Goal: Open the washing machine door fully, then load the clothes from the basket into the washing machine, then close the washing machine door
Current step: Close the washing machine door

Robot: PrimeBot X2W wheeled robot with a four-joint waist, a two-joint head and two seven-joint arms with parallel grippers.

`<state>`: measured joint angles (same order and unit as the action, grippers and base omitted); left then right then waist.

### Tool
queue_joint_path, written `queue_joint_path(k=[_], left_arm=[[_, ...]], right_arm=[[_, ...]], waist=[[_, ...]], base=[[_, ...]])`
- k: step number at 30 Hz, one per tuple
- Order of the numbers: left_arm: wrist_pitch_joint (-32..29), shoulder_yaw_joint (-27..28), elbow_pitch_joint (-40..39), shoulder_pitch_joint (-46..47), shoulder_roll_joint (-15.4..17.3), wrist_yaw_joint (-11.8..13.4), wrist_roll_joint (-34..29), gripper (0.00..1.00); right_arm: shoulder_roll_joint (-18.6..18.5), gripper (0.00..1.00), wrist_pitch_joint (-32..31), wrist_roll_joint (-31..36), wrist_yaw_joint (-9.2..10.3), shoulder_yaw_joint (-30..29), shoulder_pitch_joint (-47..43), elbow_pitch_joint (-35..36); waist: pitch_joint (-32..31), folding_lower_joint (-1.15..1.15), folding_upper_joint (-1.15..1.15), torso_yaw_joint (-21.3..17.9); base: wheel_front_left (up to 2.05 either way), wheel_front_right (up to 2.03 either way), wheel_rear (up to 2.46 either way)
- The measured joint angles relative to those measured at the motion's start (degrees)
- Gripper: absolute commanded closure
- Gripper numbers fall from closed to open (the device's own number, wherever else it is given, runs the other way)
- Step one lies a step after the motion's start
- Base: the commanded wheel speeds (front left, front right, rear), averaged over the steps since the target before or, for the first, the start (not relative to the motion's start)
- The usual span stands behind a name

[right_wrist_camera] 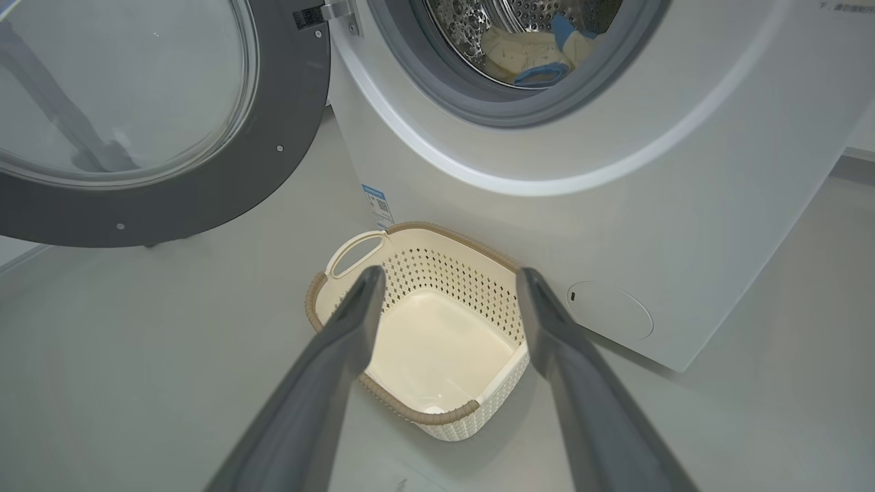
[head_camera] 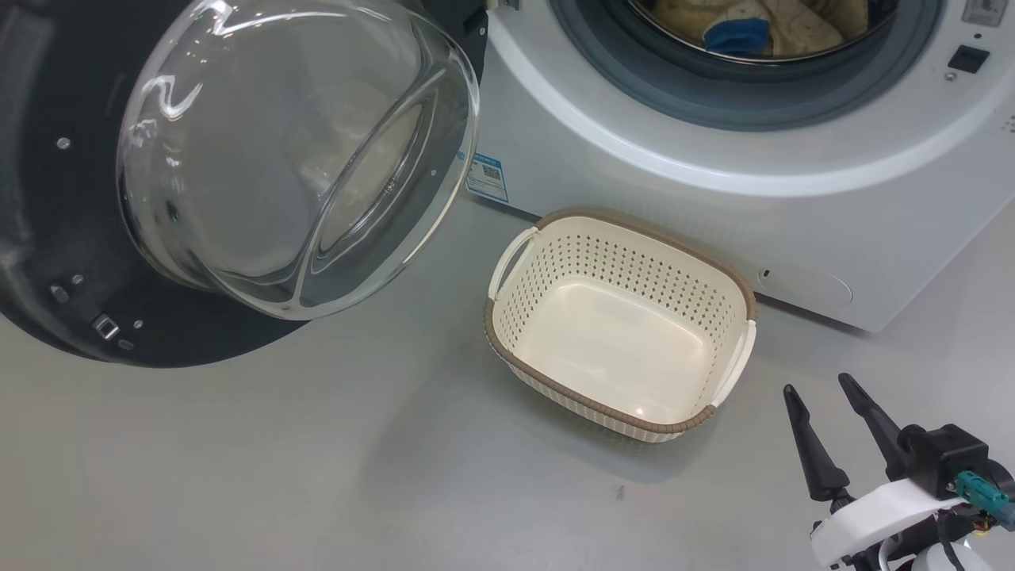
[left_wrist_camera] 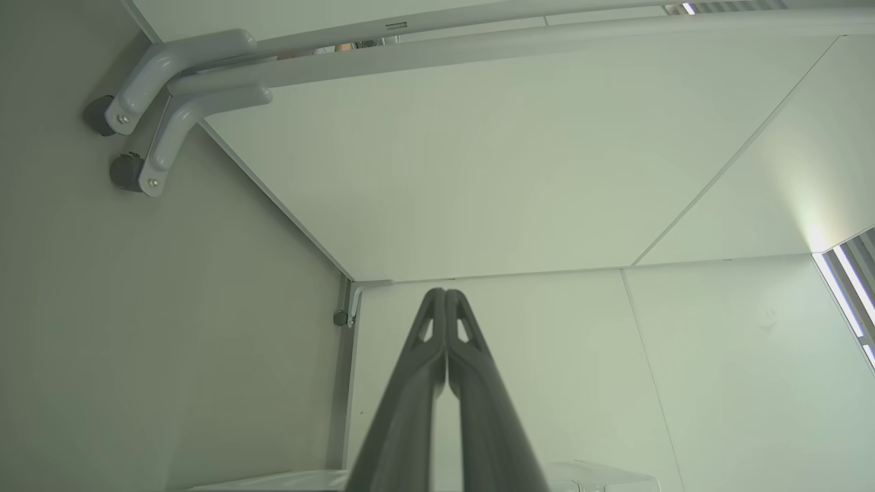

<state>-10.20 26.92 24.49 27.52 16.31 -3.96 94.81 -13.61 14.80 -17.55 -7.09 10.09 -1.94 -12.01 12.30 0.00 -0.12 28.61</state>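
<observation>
The washing machine door (head_camera: pixel 293 151), standing wide at the left, leaves the drum opening (right_wrist_camera: pixel 472 20) unblocked. The basket (head_camera: pixel 603 262) stands on the floor (head_camera: pixel 317 460) just below it.

A smooth, pale grey floor (head_camera: pixel 317 460) with one small dark speck (head_camera: pixel 620 493) runs to white partition panels (left_wrist_camera: pixel 478 157) that meet at a corner, standing on curved grey feet (left_wrist_camera: pixel 166 143) with dark castors (left_wrist_camera: pixel 125 171), near bright slatted strips (left_wrist_camera: pixel 847 280)

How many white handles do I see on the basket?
2. One handle is on the basket end facing the washing machine door; the other handle is on the opposite end. None seems hidden.
</observation>
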Motion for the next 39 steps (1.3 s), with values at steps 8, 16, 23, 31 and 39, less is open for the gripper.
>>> queue_joint_path(k=[8,16,23,31,39], left_arm=[[-3.55,-0.38,3.03,1.82,1.12,-1.52,1.29,1.00],[-7.77,-3.36,5.45,2.85,1.59,-2.44,2.03,1.00],[-11.48,-5.08,6.86,2.82,2.70,-2.48,1.88,1.00],[-17.61,-6.27,7.33,2.82,2.69,-2.53,3.56,1.00],[-25.41,-7.71,5.92,2.49,2.70,-2.58,6.48,1.00]], right_arm=[[-0.79,0.00,0.00,0.16,0.00,-0.20,0.54,0.21],[-0.91,0.00,0.00,0.16,0.00,-0.10,1.09,0.19],[-0.91,0.00,0.00,0.16,0.00,-0.16,1.02,0.11],[-1.00,0.00,0.00,0.16,0.00,-0.13,0.65,0.00],[-1.07,0.00,0.00,0.15,0.00,0.22,-0.41,-0.01]], waist=[[1.75,0.00,0.00,-2.47],[1.94,0.00,0.00,-4.46],[0.79,0.00,0.00,-5.15],[-0.77,0.00,0.00,-5.16],[-1.84,0.00,0.00,-4.71]], base=[[0.00,0.00,0.00],[0.00,0.00,0.00],[0.00,0.00,0.00],[0.00,0.00,0.00],[0.00,0.00,0.00]])
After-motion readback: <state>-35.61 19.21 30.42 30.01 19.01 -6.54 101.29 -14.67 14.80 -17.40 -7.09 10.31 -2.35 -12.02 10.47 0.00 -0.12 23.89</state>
